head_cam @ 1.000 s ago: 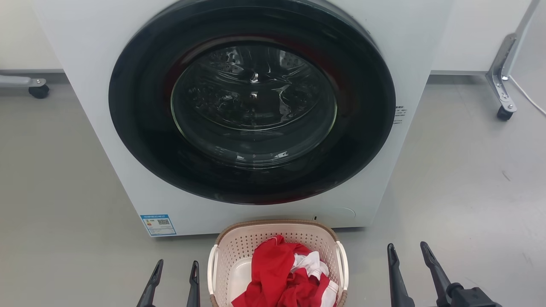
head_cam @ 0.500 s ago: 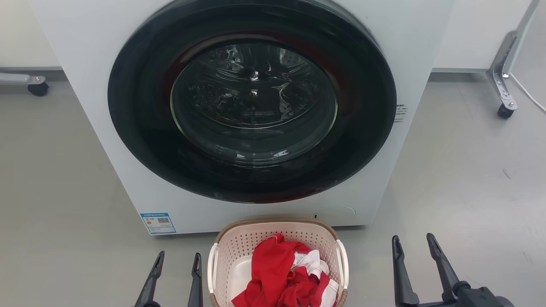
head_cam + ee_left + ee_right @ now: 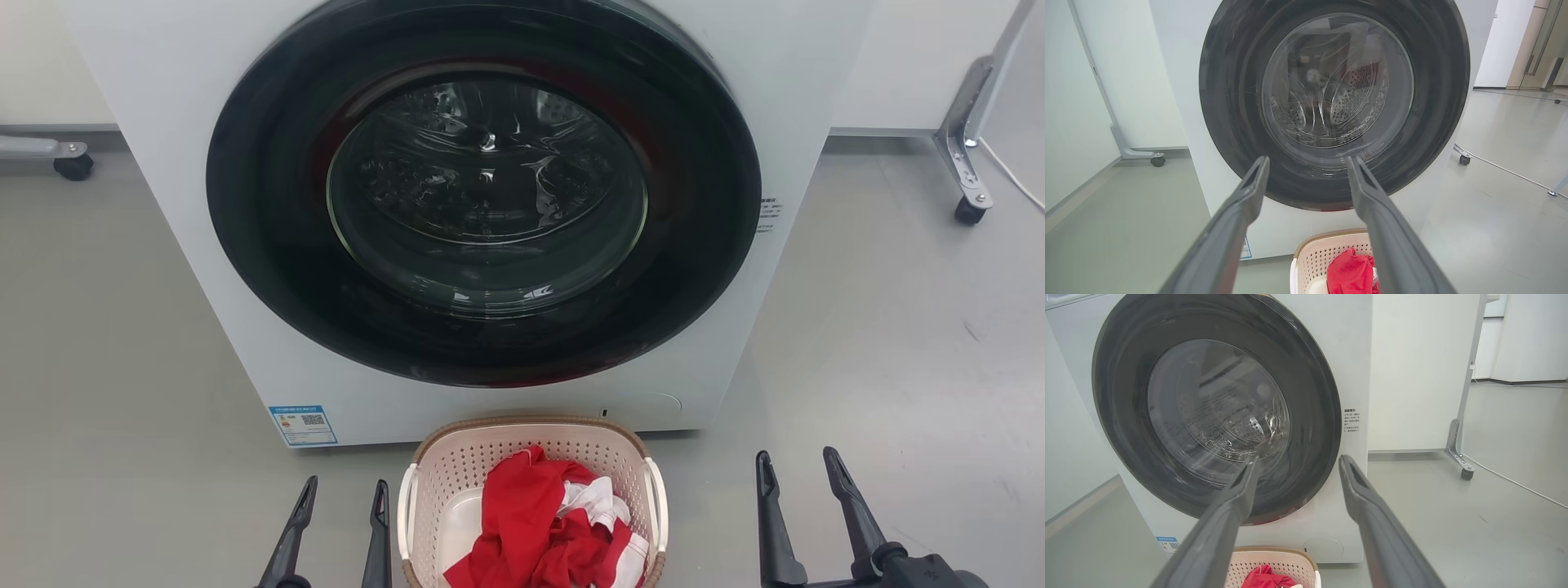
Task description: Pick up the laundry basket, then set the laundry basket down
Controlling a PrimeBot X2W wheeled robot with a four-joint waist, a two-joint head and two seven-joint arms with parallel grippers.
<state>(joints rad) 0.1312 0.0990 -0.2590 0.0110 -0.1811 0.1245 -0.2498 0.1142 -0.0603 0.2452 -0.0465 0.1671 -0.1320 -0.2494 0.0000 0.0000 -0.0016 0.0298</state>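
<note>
Hovering my left gripper (image 3: 345, 486) and right gripper (image 3: 798, 457), both spread wide and empty, either side of the laundry basket (image 3: 457, 469) at bottom centre, just before the washing machine (image 3: 816, 65). The blue sticker (image 3: 303, 425) at lower left and the door-side label (image 3: 766, 216) are too small for me to read.

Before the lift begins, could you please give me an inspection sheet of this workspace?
Surface: grey floor, a few faint marks.
Job's things: laundry basket standing on the floor before the washing machine, red and white clothes inside.
Clutter: nothing seen.
Grippers: left gripper and right gripper flank the basket, jaws open, holding nothing.
Cables: white cable along the floor, far right.
Surroundings: washing machine door shut; wheeled frame legs at both sides.
</note>
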